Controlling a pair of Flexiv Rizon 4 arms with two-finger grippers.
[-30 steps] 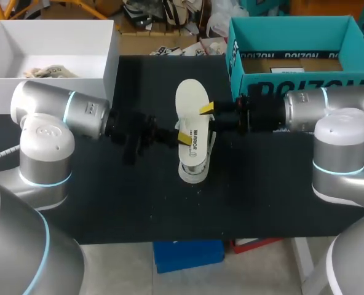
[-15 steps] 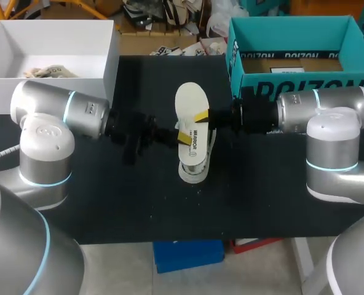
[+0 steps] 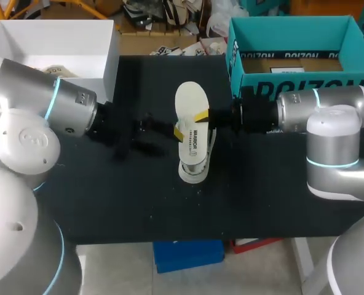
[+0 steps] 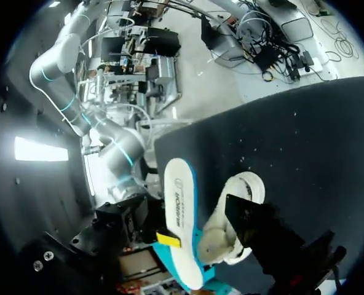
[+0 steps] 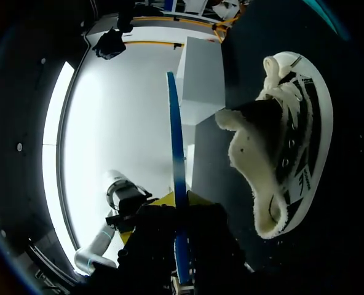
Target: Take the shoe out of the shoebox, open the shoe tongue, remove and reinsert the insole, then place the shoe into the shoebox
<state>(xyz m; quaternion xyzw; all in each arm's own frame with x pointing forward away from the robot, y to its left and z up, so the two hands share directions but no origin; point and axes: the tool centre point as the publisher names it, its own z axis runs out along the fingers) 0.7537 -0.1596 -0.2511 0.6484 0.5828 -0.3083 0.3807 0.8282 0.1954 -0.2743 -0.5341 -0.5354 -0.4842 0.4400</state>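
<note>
Head view: in the upper left of the frame a white box (image 3: pixel 106 67) sits at the back edge of the dark surface (image 3: pixel 262 196), and the left arm (image 3: pixel 59 107) comes in below it from the left edge. The left claw (image 3: pixel 178 133) sits just left of centre, against the left edge of the white insole (image 3: pixel 190 101); from here I cannot tell whether it is open or closed, or whether it has hold of anything. The insole is held up at the centre of the frame, sole side down, above the white shoe (image 3: pixel 194 171), which lies on the surface just under it, outside both boxes. To the right of the insole, the right claw (image 3: pixel 201 116) meets its right edge, with the right arm (image 3: pixel 317 110) stretching in from the right edge. In the upper right stands the teal shoebox (image 3: pixel 236 55). In the right wrist view the insole (image 5: pixel 173 135) runs edge-on between that claw's two yellow tips, which pinch it from both sides, and the shoe (image 5: pixel 286 141) lies beside it on the surface, apart from the claw.
</note>
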